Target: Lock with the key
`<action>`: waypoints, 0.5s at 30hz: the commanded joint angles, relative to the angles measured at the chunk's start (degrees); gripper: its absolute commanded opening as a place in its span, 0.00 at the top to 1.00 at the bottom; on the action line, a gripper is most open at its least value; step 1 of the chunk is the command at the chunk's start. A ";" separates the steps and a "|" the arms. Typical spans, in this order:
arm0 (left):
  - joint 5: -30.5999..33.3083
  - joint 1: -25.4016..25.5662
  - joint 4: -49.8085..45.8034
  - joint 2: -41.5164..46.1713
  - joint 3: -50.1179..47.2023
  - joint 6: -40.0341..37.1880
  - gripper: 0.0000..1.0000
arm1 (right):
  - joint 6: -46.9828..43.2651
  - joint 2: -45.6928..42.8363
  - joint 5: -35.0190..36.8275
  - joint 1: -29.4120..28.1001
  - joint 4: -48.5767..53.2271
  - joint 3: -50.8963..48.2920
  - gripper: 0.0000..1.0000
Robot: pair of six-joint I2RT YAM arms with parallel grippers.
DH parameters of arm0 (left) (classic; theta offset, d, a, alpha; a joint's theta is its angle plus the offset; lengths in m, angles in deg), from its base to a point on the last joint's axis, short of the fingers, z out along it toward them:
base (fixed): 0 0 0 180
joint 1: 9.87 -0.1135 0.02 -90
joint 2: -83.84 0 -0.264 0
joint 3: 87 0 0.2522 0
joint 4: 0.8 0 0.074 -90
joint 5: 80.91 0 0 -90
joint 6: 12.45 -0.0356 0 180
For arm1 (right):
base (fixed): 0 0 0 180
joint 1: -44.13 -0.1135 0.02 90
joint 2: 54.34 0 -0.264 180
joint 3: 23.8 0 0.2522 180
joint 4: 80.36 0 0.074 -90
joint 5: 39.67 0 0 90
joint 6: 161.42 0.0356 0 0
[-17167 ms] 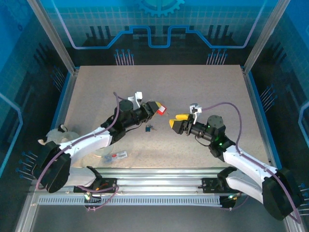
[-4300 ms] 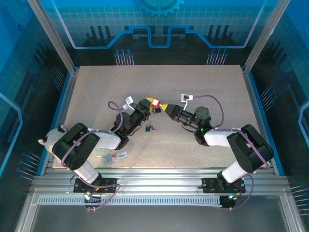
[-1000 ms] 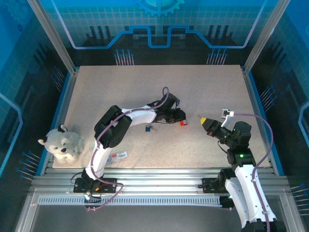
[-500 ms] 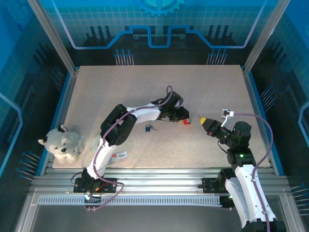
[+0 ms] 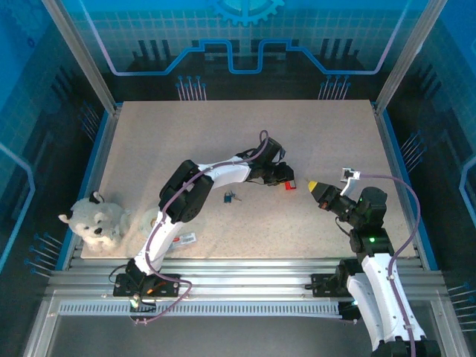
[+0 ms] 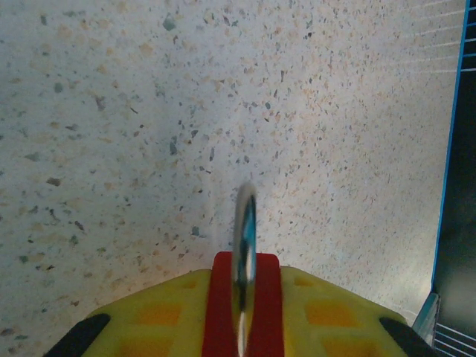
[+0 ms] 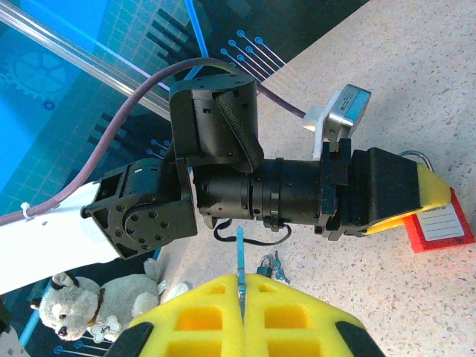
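Observation:
My left gripper [image 5: 287, 182] reaches far right over the table and is shut on a red padlock [image 5: 291, 187]. In the left wrist view the red body [image 6: 223, 297] sits between the yellow fingers [image 6: 327, 312], with its silver shackle [image 6: 244, 230] sticking up edge-on. My right gripper [image 5: 315, 186] hovers just right of the lock, apart from it, shut on a thin blue key [image 7: 239, 256] that points out from between its yellow fingers [image 7: 193, 312]. The right wrist view shows the left gripper [image 7: 431, 201] holding the red padlock [image 7: 440, 227], which has a white label.
A small blue padlock with keys [image 5: 230, 197] lies on the table under the left arm and shows as well as the small blue padlock [image 7: 266, 265] in the right wrist view. A white stuffed dog [image 5: 94, 221] sits at the left edge. A clear tag [image 5: 183, 239] lies near the front.
The left arm has carried the red padlock a little further right, toward the right gripper. The right arm has stayed almost still with the key.

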 commanded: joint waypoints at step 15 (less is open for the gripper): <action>2.53 0.33 -9.18 -1.93 2.08 -4.13 0.69 | 0.01 -0.46 -0.67 1.00 -0.74 -0.50 1.00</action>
